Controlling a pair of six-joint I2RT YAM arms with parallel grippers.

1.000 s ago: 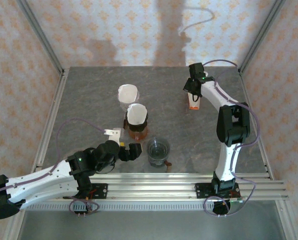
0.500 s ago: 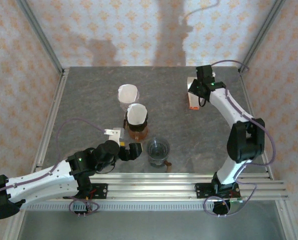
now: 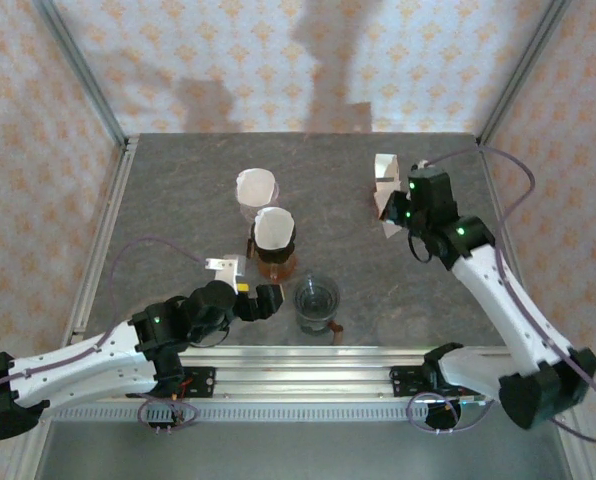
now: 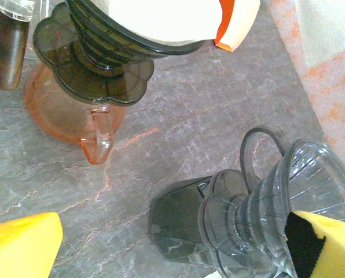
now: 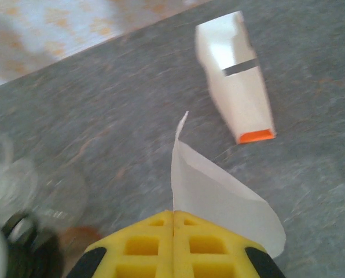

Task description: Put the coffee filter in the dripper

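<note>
Coffee filter (image 5: 221, 200) pinched in closed right claw (image 5: 172, 223), clear of bench (image 3: 178, 200), presumably for carriage to empty glass dripper (image 3: 316, 298); left claw (image 4: 172, 248) spread wide, empty.

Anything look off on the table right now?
The white carton lies on its side, orange end toward the right pincer, which is shut on one paper filter. Nothing looks spilled.

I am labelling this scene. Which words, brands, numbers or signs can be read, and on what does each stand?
No text is readable.
The white pack carries a dark stripe and an orange end, but no letters I can make out.
The paper filter in the right gripper is blank.
</note>
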